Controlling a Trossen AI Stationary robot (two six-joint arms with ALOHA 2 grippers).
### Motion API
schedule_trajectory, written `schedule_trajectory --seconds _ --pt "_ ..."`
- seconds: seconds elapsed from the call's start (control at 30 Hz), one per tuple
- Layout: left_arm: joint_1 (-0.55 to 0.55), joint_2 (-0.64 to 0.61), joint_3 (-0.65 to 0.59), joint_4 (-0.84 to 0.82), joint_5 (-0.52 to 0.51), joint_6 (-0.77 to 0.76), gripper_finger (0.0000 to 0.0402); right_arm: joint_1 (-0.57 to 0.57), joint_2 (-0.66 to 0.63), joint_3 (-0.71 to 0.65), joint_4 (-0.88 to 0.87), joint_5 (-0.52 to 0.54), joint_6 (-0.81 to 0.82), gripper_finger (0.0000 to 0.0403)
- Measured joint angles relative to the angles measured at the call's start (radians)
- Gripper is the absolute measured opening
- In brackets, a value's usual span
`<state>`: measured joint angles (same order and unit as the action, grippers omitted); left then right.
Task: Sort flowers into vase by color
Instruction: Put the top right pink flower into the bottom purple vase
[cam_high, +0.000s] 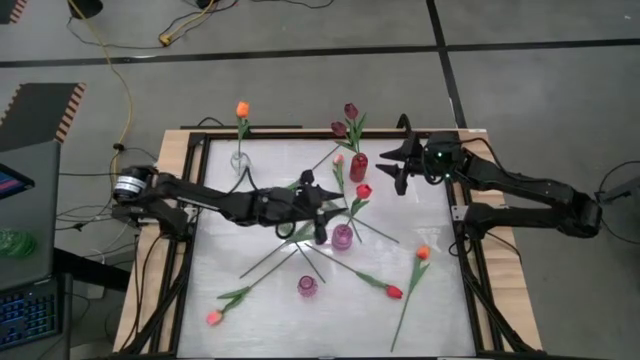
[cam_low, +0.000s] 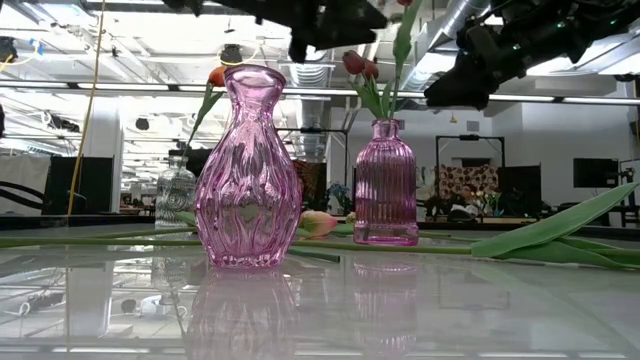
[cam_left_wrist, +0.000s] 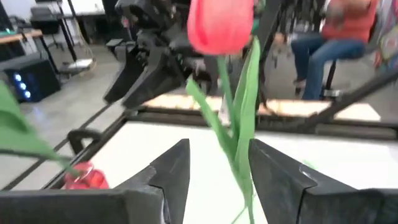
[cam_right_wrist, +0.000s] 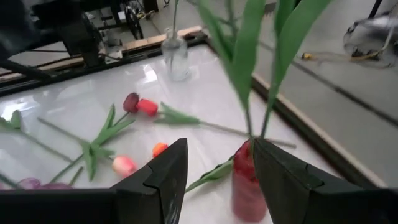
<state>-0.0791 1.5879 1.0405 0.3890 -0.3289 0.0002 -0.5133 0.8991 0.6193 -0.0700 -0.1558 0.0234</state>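
Light: bright and even, from ceiling strips (cam_low: 150, 85) in the low view.
Glare: white table (cam_high: 260, 300) shone; pink vase (cam_low: 247, 170) mirrored on it.
Blur: red tulip (cam_left_wrist: 221, 25) close up was soft.

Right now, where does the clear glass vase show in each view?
High: clear vase, upper left of the white table top.
Low: left, behind the pink vase.
Left wrist: not in it.
Right wrist: far across the table.
Landmark: the orange tulip in it, seen in high and low.
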Motion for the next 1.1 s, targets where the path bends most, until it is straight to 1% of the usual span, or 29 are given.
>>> schedule_trajectory --seconds 0.13,0.3,0.43,0.57,0.63,0.7,0.83,0.9,1.0,1.1 --pt "0.000 -0.087 0.000 -0.192 -0.011 -0.001 0.0151 0.046 0.023 0.000 -0.027 0.000 0.036 0.0207" --pt "0.002 -0.175 0.000 -0.448 -0.100 -0.010 0.0151 0.116 0.092 0.000 -0.023 0.007 0.077 0.0207" --pt "0.017 -0.213 0.000 -0.629 -0.187 -0.032 0.0151 0.169 0.171 0.000 0.003 0.088 0.126 0.0207" --pt "0.066 -0.213 0.000 -0.761 -0.172 -0.076 0.0151 0.196 0.258 0.000 0.049 0.194 0.194 0.0207" --pt "0.097 -0.207 -0.021 -0.756 -0.146 -0.075 0.0151 0.200 0.300 0.000 0.079 0.212 0.221 0.0207" --pt "0.131 -0.206 -0.073 -0.717 -0.107 -0.065 0.0151 0.200 0.343 0.000 0.117 0.212 0.246 0.0207" --pt "0.206 -0.204 -0.204 -0.555 0.008 -0.060 0.0151 0.200 0.433 0.000 0.210 0.212 0.276 0.0207" --pt "0.239 -0.204 -0.263 -0.483 0.049 -0.063 0.0151 0.200 0.475 0.000 0.262 0.211 0.277 0.0207" --pt "0.275 -0.204 -0.321 -0.418 0.076 -0.074 0.0151 0.200 0.540 0.000 0.341 0.212 0.313 0.0207" --pt "0.298 -0.204 -0.353 -0.404 0.082 -0.089 0.0151 0.200 0.601 0.001 0.391 0.211 0.355 0.0207"
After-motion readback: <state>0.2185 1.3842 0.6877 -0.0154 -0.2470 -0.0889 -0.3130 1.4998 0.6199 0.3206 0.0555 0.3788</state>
